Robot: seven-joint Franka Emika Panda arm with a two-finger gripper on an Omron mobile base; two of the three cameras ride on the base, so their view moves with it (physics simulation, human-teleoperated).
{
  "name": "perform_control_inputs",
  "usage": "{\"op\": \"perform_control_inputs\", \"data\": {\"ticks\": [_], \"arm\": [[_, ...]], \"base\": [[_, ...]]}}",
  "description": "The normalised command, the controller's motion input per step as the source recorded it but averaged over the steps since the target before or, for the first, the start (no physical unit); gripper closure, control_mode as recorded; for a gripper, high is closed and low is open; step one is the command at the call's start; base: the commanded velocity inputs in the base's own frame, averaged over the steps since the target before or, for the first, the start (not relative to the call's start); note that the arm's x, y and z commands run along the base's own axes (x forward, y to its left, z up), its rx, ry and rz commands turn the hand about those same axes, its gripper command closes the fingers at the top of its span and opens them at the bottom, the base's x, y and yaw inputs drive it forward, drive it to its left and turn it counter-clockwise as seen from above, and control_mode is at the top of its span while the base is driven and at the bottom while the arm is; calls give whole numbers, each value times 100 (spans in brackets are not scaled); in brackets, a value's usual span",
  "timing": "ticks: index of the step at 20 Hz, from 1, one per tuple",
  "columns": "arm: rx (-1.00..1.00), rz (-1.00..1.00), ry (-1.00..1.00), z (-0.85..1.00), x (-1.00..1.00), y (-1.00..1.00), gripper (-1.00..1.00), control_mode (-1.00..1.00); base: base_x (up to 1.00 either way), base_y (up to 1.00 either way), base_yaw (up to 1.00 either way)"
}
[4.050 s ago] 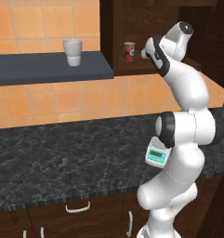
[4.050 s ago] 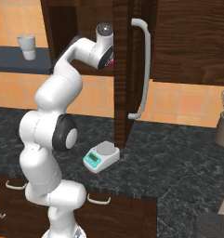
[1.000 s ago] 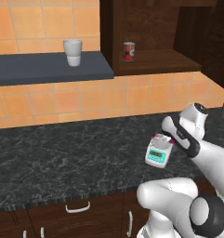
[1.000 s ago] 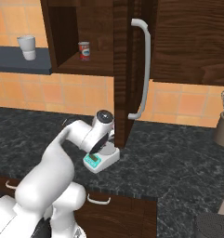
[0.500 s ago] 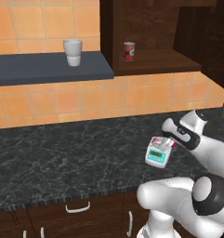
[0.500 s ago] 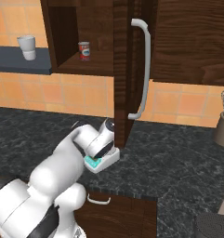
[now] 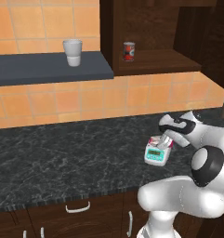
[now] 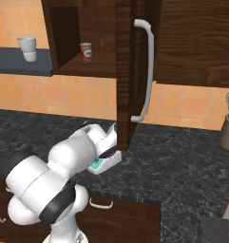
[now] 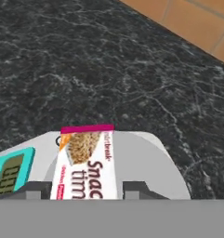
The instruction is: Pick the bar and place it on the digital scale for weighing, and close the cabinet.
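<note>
So right up close, the end effector (image 9: 87,189) sits low over the digital scale (image 9: 146,162), and its two dark fingertips (image 9: 135,188) stand either side of the bar (image 9: 85,162). Can't honestly tell if they're pinching the wrapper or spread just off it, the tips are cut off at the bottom of the hand view. The bar lies flat on the scale's pale round plate, pink strip at its far end, lettering running along its length. The scale's teal display corner (image 9: 10,169) is just beside the bar.

From the left base view the scale (image 7: 157,155) sits on the dark marble desk (image 7: 62,158), near its front edge, with the bar (image 7: 156,141) showing as a pink sliver on top and the end effector (image 7: 168,139) right over it. From the right base view the scale (image 8: 104,163) is mostly tucked behind the white arm.

Further back from the scale, the cabinet (image 8: 128,71) hangs on the wall with its door swung open edge-on, long silver handle (image 8: 145,71) facing out. Inside on the shelf there's a red-labelled can (image 7: 128,51). Off to the side of the cabinet, a white cup (image 7: 72,52) stands on a grey shelf (image 7: 43,67) against the orange tiles.
</note>
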Motion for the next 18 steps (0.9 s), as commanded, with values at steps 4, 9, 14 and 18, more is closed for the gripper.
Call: {"op": "perform_control_inputs", "data": {"ticks": [4,9,14,18], "arm": [[0,6,0,-3,28,-9,100,-100],[0,3,0,-8,0,0,100,-100],[0,0,0,-20,-26,10,100,-100],[0,0,-2,0,-31,30,100,-100]], "base": [[0,0,0],[0,0,0],[0,0,0],[0,0,0]]}}
